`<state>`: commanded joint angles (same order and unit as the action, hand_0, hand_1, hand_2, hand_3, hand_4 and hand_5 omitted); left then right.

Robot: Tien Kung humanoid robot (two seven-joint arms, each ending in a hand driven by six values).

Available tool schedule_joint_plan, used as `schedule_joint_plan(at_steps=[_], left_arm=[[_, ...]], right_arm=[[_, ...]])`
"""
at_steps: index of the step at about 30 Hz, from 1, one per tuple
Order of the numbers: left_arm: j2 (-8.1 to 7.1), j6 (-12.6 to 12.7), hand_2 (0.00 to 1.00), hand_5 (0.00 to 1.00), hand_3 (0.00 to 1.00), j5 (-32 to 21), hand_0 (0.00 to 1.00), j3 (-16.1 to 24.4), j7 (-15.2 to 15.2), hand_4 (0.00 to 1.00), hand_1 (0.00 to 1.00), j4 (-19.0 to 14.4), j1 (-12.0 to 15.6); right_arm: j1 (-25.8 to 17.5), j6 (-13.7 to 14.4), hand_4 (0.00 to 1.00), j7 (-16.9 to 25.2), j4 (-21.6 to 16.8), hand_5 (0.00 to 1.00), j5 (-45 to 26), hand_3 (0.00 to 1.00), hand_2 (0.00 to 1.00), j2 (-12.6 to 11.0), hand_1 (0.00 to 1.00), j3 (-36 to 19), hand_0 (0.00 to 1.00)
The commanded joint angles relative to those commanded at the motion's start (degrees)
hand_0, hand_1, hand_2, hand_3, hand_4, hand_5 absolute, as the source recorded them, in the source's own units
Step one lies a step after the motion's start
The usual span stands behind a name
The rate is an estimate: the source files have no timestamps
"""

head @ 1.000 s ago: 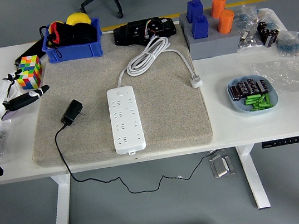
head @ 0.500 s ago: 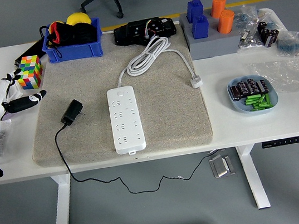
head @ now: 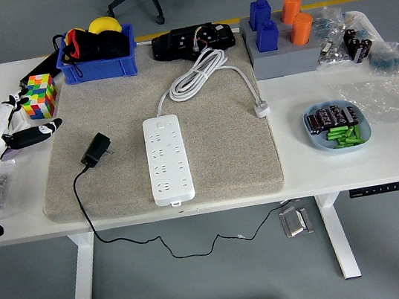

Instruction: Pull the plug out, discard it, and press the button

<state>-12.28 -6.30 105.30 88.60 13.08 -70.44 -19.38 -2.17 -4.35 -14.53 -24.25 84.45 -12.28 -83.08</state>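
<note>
The left hand (head: 12, 128) sits at the table's left edge, beside the mat's (head: 211, 129) left border, with its white fingers spread loosely and nothing in its grasp; one dark-tipped finger (head: 45, 130) points toward the mat. Just beyond the hand stands a colour cube (head: 40, 95), close to the fingertips but apart from them. The right hand is out of view. On the mat, a little to the right of the hand, lies the black plug (head: 96, 149), unplugged and flat on the fabric, its thin black cord (head: 80, 205) running off the mat's front edge and hanging below the table (head: 381, 160). Further right, well apart from the plug, the white strip (head: 167, 158) lies lengthwise down the mat's middle, all its sockets bare, with its white cable (head: 199, 74) coiled behind it and ending in a white connector (head: 262, 108) near the mat's right side. Along the far edge stand a blue bin (head: 96, 60), a black device (head: 193, 41), and a grey block (head: 280, 58) bearing blue and orange pieces. A blue dish (head: 335, 129) of small parts sits at the right.
</note>
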Motion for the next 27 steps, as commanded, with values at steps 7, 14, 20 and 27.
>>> schedule_joint_plan(at_steps=[7,14,20,27], left_arm=[[0.06,0.00,0.942,0.299,0.976,0.01,0.933,-0.03,0.06,0.830,0.964,-0.55,0.15],[0.09,-0.03,0.941,0.296,0.976,0.10,0.933,-0.12,0.09,0.822,0.964,-0.88,0.01],[0.03,-0.10,0.942,0.283,0.975,0.11,0.933,0.23,0.16,0.814,0.963,-1.34,0.13],[0.03,-0.13,0.940,0.277,0.973,0.14,0.933,0.33,0.15,0.807,0.962,-1.76,0.11]], right_arm=[[-0.04,-0.04,0.883,0.00,-0.02,0.658,0.02,0.713,0.724,0.11,0.729,-0.06,0.767],[0.03,-0.04,0.883,0.00,-0.05,0.658,0.01,0.713,0.724,0.22,0.729,-0.17,0.767],[0.06,-0.03,0.883,0.00,-0.04,0.658,0.04,0.713,0.724,0.28,0.729,-0.34,0.767],[0.03,-0.03,0.883,-0.01,-0.02,0.658,0.10,0.713,0.724,0.20,0.729,-0.40,0.767]])
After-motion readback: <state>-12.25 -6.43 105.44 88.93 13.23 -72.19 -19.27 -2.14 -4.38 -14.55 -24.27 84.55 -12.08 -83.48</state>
